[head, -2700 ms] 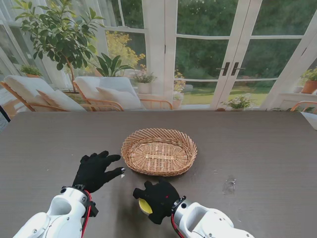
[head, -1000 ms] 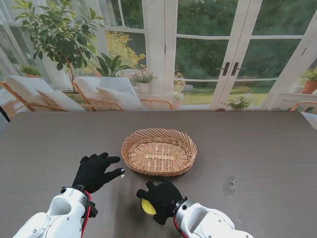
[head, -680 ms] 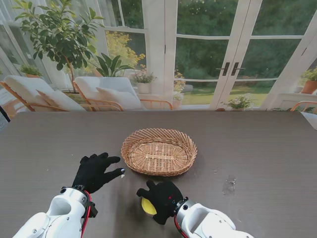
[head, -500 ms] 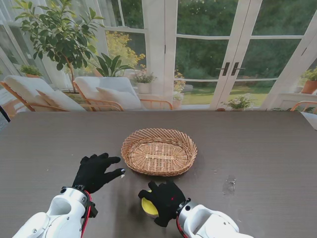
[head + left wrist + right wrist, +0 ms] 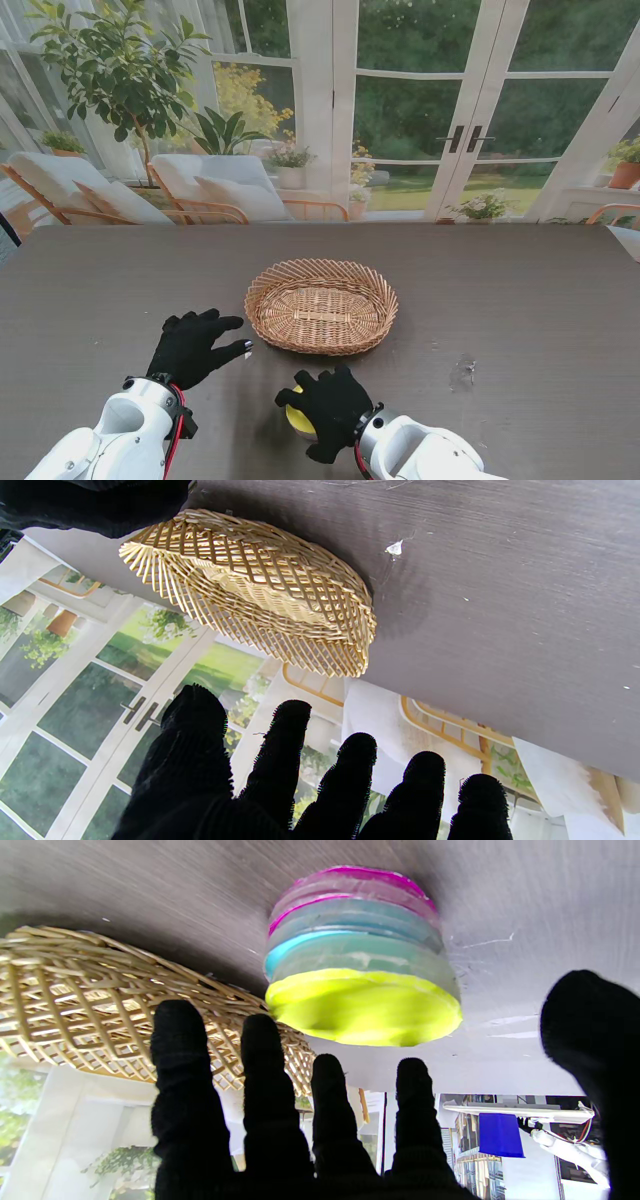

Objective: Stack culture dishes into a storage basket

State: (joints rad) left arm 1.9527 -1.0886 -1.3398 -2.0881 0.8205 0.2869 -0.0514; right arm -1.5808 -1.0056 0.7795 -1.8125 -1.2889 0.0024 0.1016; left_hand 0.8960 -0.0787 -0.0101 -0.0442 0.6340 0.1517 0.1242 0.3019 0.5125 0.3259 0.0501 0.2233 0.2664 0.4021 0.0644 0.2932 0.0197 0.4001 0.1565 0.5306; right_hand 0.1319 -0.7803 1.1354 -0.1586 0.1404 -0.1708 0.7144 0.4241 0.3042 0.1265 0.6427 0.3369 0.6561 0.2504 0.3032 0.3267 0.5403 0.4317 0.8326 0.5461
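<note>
A stack of culture dishes (image 5: 360, 955), with a yellow one on top and cyan and pink ones under it, stands on the dark table beside the wicker basket (image 5: 100, 1005). In the stand view only a yellow edge of the stack (image 5: 296, 421) shows from under my right hand (image 5: 328, 408). That hand (image 5: 300, 1140) hovers over the stack with fingers and thumb spread, touching nothing. The oval basket (image 5: 321, 305) sits just beyond it and holds nothing. My left hand (image 5: 192, 345) lies open to the basket's left, fingers (image 5: 280, 750) pointing at the basket (image 5: 260, 590).
A faint clear smear or clear object (image 5: 463, 374) lies on the table to the right. A tiny white speck (image 5: 394, 547) lies close to the basket. Chairs, plants and glass doors stand beyond the table's far edge.
My right hand has shifted slightly right and nearer to me over the stack, and its fingers have spread. The left hand and the basket have not moved.
</note>
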